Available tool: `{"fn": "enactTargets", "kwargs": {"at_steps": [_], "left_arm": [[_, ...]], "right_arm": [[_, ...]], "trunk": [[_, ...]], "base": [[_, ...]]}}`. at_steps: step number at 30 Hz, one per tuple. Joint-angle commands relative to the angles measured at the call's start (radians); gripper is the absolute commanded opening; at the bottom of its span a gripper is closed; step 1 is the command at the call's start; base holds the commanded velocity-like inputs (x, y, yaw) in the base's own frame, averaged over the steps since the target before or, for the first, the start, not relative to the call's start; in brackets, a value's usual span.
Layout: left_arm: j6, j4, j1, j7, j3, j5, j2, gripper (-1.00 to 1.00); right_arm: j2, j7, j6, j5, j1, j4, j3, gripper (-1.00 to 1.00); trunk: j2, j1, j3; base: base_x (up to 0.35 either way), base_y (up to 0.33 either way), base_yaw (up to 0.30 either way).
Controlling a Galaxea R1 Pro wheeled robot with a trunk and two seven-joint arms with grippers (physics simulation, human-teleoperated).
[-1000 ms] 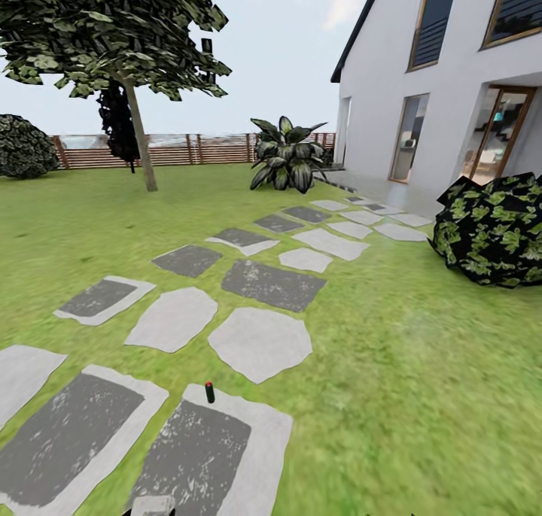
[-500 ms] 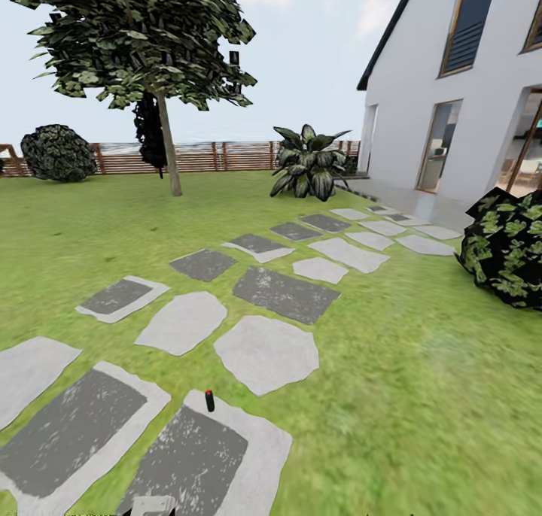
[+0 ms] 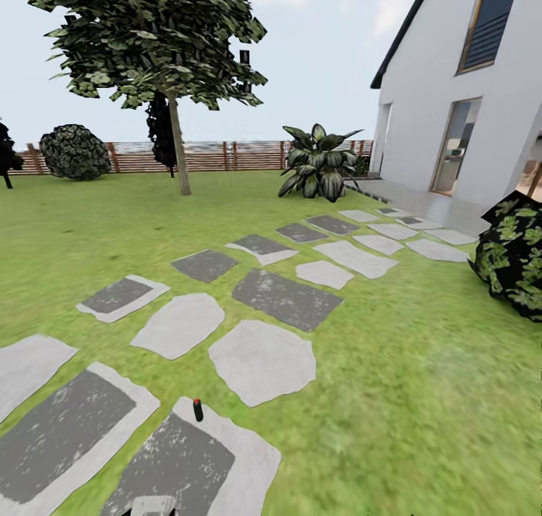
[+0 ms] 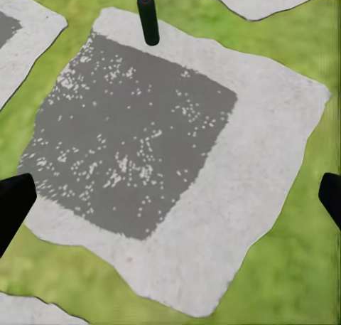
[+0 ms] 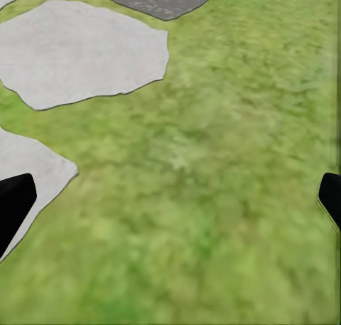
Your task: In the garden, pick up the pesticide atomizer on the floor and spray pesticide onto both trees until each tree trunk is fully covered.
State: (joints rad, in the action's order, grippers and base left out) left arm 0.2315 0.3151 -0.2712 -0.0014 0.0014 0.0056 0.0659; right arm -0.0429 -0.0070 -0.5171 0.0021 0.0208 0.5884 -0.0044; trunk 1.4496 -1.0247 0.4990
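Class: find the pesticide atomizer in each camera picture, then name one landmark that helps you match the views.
Head view: pesticide atomizer upright, low and left of centre, on a stepping stone's far edge.
Left wrist view: atomizer at the top edge.
Right wrist view: not in it.
Shared landmark: the dark-centred stepping stone under it.

floor [image 3: 391, 396] — grass, stepping stones [image 3: 261, 360] | pesticide atomizer [image 3: 198, 409] upright on stone

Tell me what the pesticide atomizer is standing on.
The pesticide atomizer stands upright on the pale border of a grey stepping stone, beside its dark centre patch. The spot directly beneath its base is covered.
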Motion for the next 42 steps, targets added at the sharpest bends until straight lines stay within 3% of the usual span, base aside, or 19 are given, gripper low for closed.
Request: {"fn": "enactTargets", "kwargs": {"at_steps": [1,16,42], "left_arm": [[0.003,-0.001,-0.001,0.000,0.000,0.001,0.000,1.00],[0.003,-0.001,0.000,0.000,0.000,0.001,0.000,1.00],[0.003,-0.001,0.000,0.000,0.000,0.002,0.000,1.00]], "right_arm": [[0.000,-0.001,-0.003,0.001,0.001,-0.001,0.000,1.00],[0.000,-0.001,-0.003,0.001,0.001,-0.001,0.000,1.00],[0.000,-0.001,-0.003,0.001,0.001,-0.001,0.001,1.00]], "trunk": [[0.000,0.000,0.001],[0.000,0.000,0.001],[0.000,0.000,0.001]], "base": [[0.181,-0.279,0.001],[0.176,-0.283,0.019],[0.173,-0.285,0.269]]}}
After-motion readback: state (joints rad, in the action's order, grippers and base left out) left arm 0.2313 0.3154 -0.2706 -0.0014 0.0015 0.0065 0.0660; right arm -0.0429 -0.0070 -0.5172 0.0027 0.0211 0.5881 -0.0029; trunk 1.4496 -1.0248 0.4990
